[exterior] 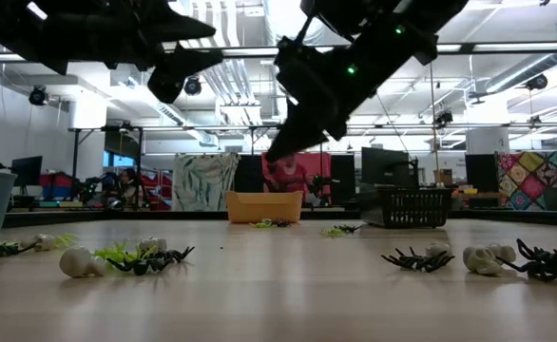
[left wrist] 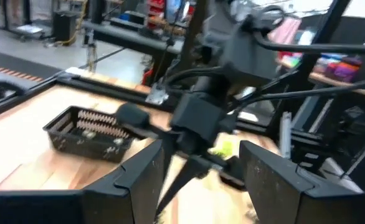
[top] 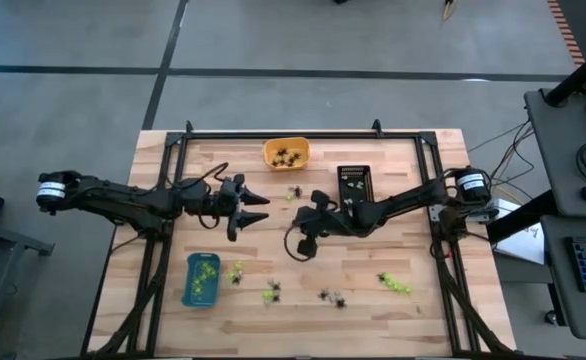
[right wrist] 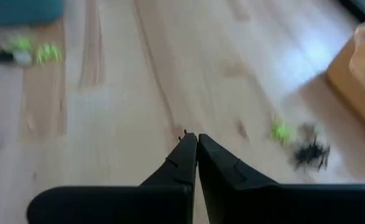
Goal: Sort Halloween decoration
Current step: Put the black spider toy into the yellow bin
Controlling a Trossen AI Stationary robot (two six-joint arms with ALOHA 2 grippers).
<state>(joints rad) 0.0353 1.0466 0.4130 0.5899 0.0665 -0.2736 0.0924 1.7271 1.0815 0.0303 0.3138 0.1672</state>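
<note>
Sorting is partway: the blue tray [top: 201,279], orange tray [top: 286,153] and black tray [top: 354,183] each hold trinkets, yet many Halloween decorations [top: 331,297] lie loose on the counter [top: 413,310], with the left gripper [top: 256,208] open and empty and the right gripper [top: 304,241] closed on a black spider.

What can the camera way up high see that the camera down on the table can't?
Only the high view shows inside the trays: lime-green bits fill the blue tray, black spiders sit in the orange tray, and whitish bits lie in the black tray. It also shows the open left claw and both whole arms.

Only the low view shows the room behind the table, with ceiling lights and a colourful quilt.

Both show the wooden table with spiders and green trinkets scattered on it, and the shut right claw above it.
</note>
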